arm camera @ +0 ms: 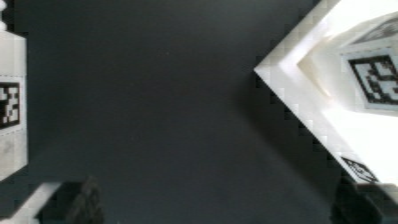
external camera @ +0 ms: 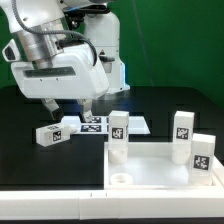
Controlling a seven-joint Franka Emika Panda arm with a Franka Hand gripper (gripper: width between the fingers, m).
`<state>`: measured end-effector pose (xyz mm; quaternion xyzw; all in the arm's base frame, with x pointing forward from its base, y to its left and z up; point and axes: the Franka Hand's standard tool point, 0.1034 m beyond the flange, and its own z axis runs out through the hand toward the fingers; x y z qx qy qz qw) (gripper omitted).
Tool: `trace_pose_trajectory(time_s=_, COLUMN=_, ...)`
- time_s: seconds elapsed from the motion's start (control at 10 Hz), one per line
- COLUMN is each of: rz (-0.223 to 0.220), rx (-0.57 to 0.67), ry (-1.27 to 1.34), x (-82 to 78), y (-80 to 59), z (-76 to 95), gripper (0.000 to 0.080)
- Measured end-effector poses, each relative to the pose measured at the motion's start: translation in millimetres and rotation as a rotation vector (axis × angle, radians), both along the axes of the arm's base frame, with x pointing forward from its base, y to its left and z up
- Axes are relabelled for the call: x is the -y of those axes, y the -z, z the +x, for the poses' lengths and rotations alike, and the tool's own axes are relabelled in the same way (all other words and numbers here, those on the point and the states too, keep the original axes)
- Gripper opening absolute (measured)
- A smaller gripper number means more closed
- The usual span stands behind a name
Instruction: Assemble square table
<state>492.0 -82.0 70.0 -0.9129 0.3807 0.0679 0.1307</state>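
Toward the exterior view's left, the gripper [external camera: 68,108] hangs wide and empty above a lying leg [external camera: 55,133] on the black tabletop [external camera: 30,160]. The square tray [external camera: 150,146] sits near right. The leg looks like light, rigid, slick plastic, best pinched mid-length across its flat sides.

On the table [external camera: 20,150], the tabletop [external camera: 160,172] sits toward the exterior view's right with three legs [external camera: 118,135] upright along it, one leg [external camera: 56,131] lying behind-left beside the marker board [external camera: 112,124].
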Motion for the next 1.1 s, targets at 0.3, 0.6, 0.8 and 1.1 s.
trace_pose_trajectory(time_s=0.3, rz=0.12, rx=-0.086, ry=0.014, x=44.2, y=-4.3, z=-6.4, gripper=0.0649)
trace_pose_trajectory(time_s=0.6, rz=0.261, rx=-0.202, ry=0.047, x=60.0, y=-3.1, z=-19.7, gripper=0.0649)
trace_pose_trajectory(time_s=0.8, rz=0.325, rx=-0.258, ry=0.04, x=66.2, y=0.7, z=-16.6, gripper=0.0649)
trace_pose_trajectory(time_s=1.1, rz=0.316, rx=-0.183, ry=-0.101, x=65.7, y=9.3, z=-7.7, gripper=0.0649)
